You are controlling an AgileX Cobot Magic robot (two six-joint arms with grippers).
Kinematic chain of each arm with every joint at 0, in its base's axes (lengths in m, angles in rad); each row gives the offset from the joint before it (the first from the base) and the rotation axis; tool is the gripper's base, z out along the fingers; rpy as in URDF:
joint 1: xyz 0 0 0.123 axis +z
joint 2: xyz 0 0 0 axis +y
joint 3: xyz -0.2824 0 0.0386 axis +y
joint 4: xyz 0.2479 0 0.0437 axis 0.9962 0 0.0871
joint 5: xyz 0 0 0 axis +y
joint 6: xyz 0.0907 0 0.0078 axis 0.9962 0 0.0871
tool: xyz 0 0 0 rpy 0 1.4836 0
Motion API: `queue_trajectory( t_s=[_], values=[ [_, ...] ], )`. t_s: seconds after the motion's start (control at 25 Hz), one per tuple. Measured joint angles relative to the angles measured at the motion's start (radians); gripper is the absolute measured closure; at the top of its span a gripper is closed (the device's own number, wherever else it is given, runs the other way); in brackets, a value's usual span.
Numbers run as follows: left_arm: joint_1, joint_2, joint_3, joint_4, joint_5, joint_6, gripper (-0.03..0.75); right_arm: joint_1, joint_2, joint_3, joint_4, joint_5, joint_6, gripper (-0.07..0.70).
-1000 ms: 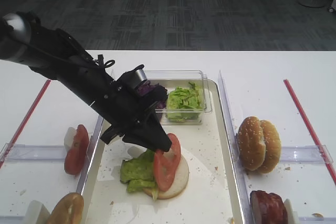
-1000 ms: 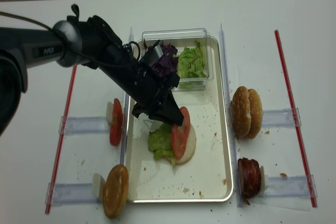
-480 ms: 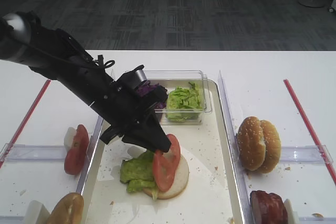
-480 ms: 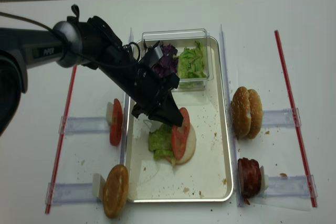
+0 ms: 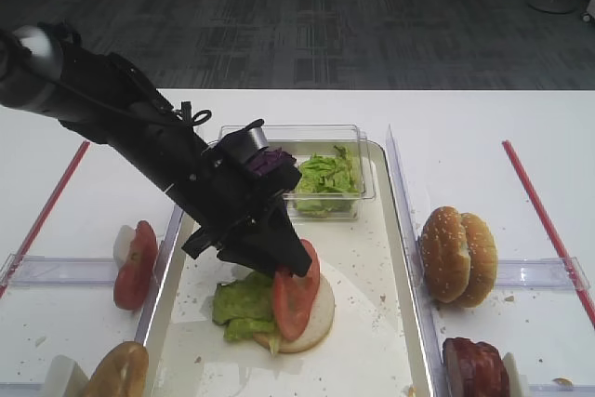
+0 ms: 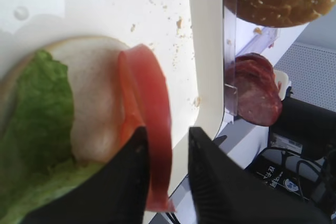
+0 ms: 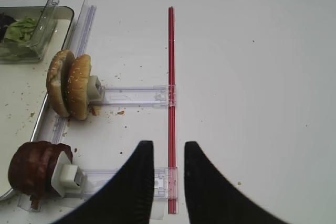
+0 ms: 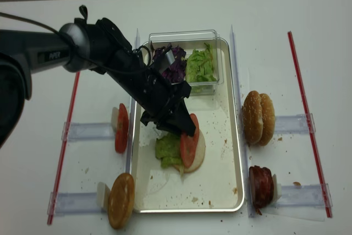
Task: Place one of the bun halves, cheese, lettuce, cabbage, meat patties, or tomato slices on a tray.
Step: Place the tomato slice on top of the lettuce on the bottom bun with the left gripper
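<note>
A cream tray (image 5: 372,341) (image 8: 220,158) holds a pale bun half (image 5: 319,315) (image 6: 94,98) with a lettuce leaf (image 5: 238,302) (image 6: 37,114) on it. A red tomato slice (image 5: 296,291) (image 6: 153,129) leans on edge against that bun. My left gripper (image 5: 297,263) (image 6: 167,128) (image 8: 190,130) straddles the slice's top. The slice rests against one finger, with a gap to the other, so the jaws stand open. My right gripper (image 7: 168,145) hangs over the table right of the tray, partly open and empty.
A clear tub (image 5: 367,178) at the tray's far end holds purple cabbage (image 5: 271,163) and lettuce. Sesame bun halves (image 5: 457,256) (image 7: 68,83) and meat patties (image 5: 476,367) (image 7: 31,169) stand in racks on the right. Tomato slices (image 5: 135,264) and a bun (image 5: 116,371) stand on the left.
The left gripper has shifted slightly down and right, and its jaws have parted from the tomato slice, which now leans on the bun. The right gripper has not moved.
</note>
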Motion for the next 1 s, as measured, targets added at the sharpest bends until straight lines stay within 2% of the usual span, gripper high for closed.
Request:
queue_trajectory(
  t_s=[0.48,0.8,1.0],
  values=[
    [0.0,0.0,0.0,0.022,0.0,0.002,0.398,0.0,0.0,0.0,0.0,0.0,0.0,0.438],
    [0.0,0.0,0.0,0.024,0.0,0.002,0.339,0.0,0.0,0.0,0.0,0.0,-0.007,0.438],
    [0.0,0.0,0.0,0.024,0.0,0.002,0.33,0.0,0.0,0.0,0.0,0.0,-0.007,0.438]
  ],
)
